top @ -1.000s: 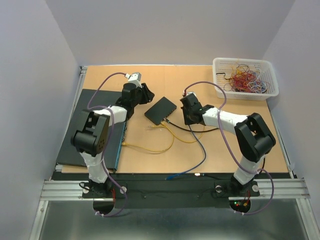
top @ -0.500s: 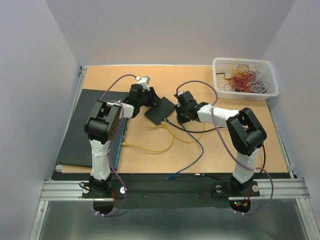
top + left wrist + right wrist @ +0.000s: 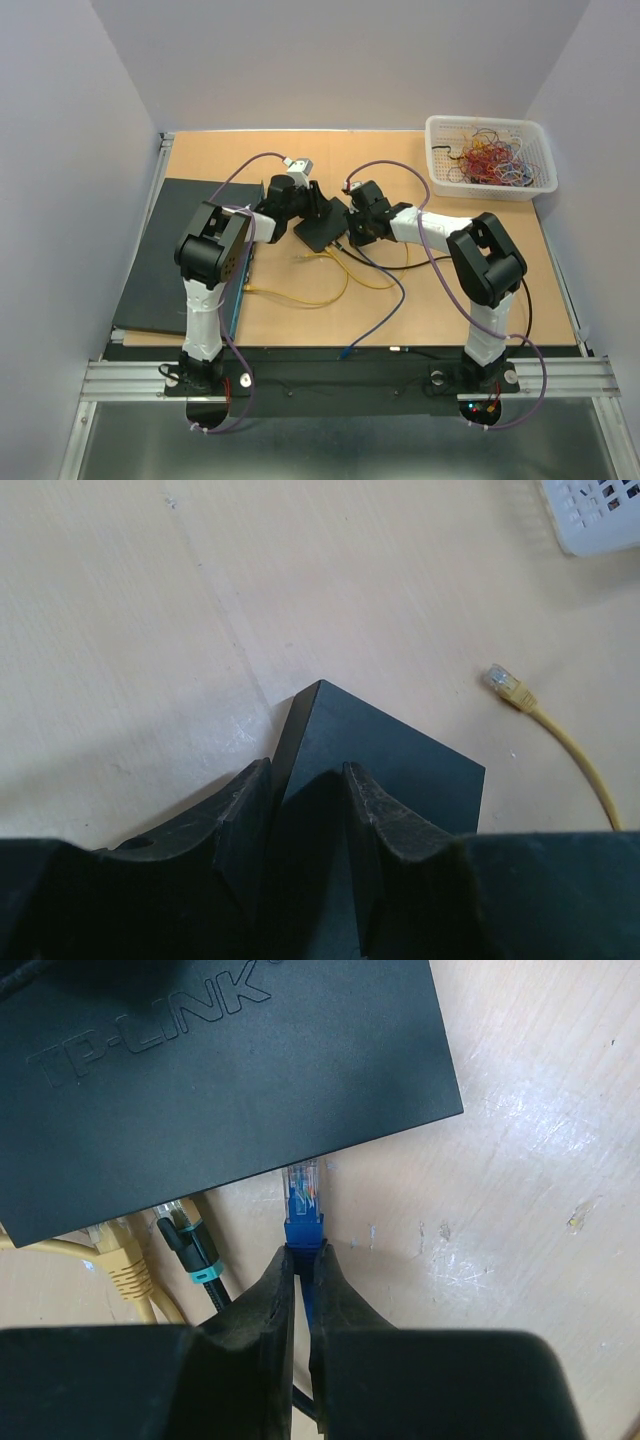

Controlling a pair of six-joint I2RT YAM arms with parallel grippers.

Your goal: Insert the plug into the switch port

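The black TP-LINK switch (image 3: 322,226) lies mid-table. My left gripper (image 3: 310,200) is at its far edge. In the left wrist view the gripper (image 3: 305,780) straddles an edge of the switch (image 3: 400,770), jaws close on either side of it. My right gripper (image 3: 352,230) is at the switch's near side. In the right wrist view the gripper (image 3: 302,1265) is shut on the blue plug (image 3: 303,1215). The plug's clear tip touches the port side of the switch (image 3: 220,1080), right of a black plug (image 3: 185,1235) and a yellow plug (image 3: 120,1260).
A white basket (image 3: 490,157) of coloured wires stands at the back right. A large black network device covers the left of the table. Yellow cables (image 3: 320,285) and the blue cable (image 3: 400,305) trail toward the near edge. A loose yellow plug (image 3: 505,685) lies beyond the switch.
My left gripper has swung right onto the switch's far edge. My right gripper has moved left with the blue plug up to the switch's port side.
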